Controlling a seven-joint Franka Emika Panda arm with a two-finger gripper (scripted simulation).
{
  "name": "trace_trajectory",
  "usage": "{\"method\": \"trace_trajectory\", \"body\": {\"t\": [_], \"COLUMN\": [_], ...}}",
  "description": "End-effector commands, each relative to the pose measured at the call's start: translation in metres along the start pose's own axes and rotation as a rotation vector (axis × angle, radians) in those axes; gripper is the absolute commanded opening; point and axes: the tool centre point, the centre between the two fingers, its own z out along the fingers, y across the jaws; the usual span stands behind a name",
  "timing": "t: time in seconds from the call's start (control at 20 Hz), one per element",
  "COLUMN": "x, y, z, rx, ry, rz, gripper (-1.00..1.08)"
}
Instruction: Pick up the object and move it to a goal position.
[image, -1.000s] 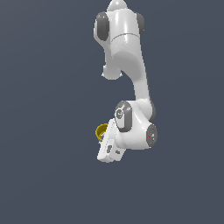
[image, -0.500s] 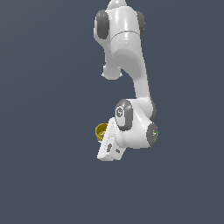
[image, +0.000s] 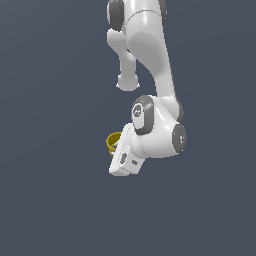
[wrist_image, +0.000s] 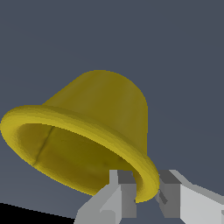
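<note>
The object is a small yellow cup (wrist_image: 96, 122) with a flared thick rim and a hollow inside. In the wrist view it fills most of the picture, tilted, with its rim pinched between the two grey fingers (wrist_image: 120, 192) of my gripper (wrist_image: 146, 186). In the exterior view the cup (image: 113, 141) shows only as a yellow sliver behind the white hand (image: 125, 159), toward the exterior view's left. The fingertips are mostly hidden there by the hand. The cup hangs in the air with the gripper shut on its rim.
Only a plain dark grey-blue background surrounds the white arm (image: 150, 60) in the exterior view; the wrist view shows the same background, with a black area at the lower left. No goal marker, other object, or table edge shows.
The arm, the hand and the yellow cup have moved upward a little in the exterior view. The cup stays in the same place against the hand.
</note>
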Motion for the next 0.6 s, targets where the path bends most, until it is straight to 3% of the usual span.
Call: {"method": "trace_trajectory", "body": {"t": [0.0, 0.55], "x": [-0.02, -0.112], "y": [-0.007, -0.043], "z": [-0.019, -0.103], "rx": [-0.003, -0.002], "ry": [0.002, 0.003], "rz": [0.002, 0.002], "gripper": [-1.0, -1.0]}}
